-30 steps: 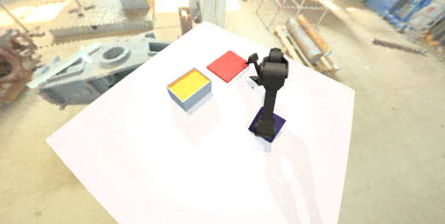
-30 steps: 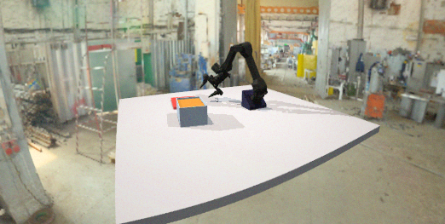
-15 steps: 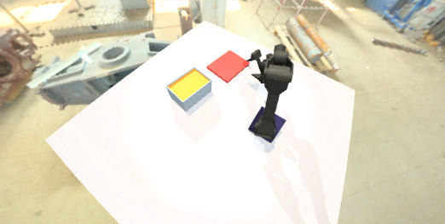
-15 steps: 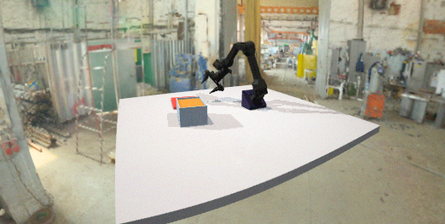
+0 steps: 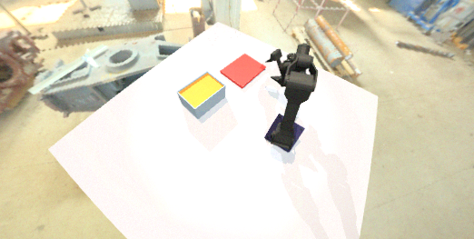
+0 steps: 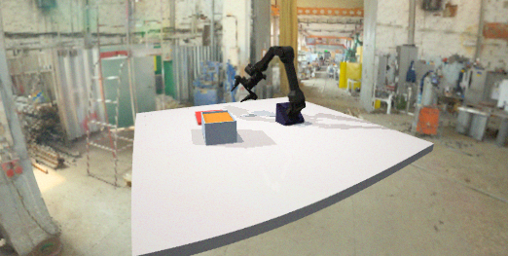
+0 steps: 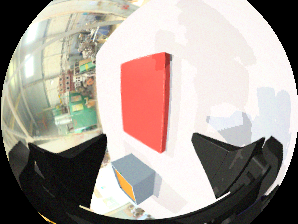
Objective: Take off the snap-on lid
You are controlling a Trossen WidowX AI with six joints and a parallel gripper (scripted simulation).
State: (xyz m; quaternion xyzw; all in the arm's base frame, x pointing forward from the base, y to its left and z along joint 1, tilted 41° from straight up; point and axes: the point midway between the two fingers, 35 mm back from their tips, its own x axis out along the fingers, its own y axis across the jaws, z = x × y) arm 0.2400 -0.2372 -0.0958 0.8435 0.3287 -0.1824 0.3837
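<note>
The red lid (image 5: 242, 70) (image 6: 198, 117) (image 7: 144, 100) lies flat on the table (image 5: 182, 185) (image 6: 272, 184), apart from the box, its smooth plain face up. No hollow underside shows. The blue-grey storage box (image 5: 212, 103) (image 6: 220, 133) (image 7: 141, 167) stands upright and uncovered beside it, its orange-yellow inside showing. My gripper (image 5: 270, 69) (image 6: 237, 95) (image 7: 150, 139) is wide open and empty. It hangs above the table on the arm's side of the lid, touching neither lid nor box. In the exterior view the box hides part of the lid.
The arm's dark base block (image 5: 297, 132) (image 6: 282, 114) stands on the table, to the right of the lid and box in the top and exterior views. The table's far edge runs behind the lid. Workshop machinery and pipes stand beyond the table.
</note>
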